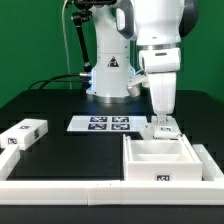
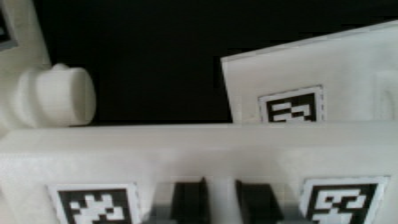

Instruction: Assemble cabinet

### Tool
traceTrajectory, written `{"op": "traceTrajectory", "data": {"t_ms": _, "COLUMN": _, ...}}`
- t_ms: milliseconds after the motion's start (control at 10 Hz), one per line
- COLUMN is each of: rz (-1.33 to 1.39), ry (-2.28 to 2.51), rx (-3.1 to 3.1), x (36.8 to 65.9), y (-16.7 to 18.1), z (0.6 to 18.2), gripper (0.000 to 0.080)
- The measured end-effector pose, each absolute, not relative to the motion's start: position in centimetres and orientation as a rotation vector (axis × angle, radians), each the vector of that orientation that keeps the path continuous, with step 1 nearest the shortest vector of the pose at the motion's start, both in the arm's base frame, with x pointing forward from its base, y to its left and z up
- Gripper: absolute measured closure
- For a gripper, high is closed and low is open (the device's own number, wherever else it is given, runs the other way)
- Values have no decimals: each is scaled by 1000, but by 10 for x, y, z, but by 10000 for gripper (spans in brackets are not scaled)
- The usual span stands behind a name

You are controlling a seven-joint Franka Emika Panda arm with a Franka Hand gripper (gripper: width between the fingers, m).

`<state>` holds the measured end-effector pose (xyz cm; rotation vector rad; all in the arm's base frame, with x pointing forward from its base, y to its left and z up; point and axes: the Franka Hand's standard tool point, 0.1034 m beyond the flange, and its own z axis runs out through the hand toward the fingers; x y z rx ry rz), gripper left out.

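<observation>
The gripper (image 1: 163, 121) hangs straight down from the arm, low over the desk (image 1: 65, 150). Its tips are at a small tagged white block (image 1: 164, 129). That block stands just behind the back wall of the cabinet shell (image 1: 140, 172), on the side towards the robot's base. The shell is an open-topped white box with a tag on its front wall, and it lies directly in front of and below the gripper.

In the wrist view the two dark fingers (image 2: 187, 200) stand close together with only a thin pale strip between them. I cannot tell whether they are clamped on that strip or merely poised at it. They sit against a wide white part (image 2: 196, 150) with a tag on either side of the gripper (image 2: 217, 197). Beyond it are a tilted white panel (image 2: 311, 80) bearing one tag and a round white knob (image 2: 57, 95).

The marker board (image 1: 104, 124) lies flat near the gripper, towards the exterior view's left. A second tagged white block (image 1: 24, 134) sits well apart, further that way. A long white border rail (image 1: 60, 187) runs along the desk's near edge.
</observation>
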<state>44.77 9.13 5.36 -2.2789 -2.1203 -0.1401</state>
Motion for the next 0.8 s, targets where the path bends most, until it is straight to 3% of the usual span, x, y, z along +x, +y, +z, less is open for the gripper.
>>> {"op": "traceTrajectory", "data": {"t_ms": 800, "rz": -149, "ry": -2116, "rx": -2283, "x": 455, "y": 93, "z": 54, "gripper": 729}}
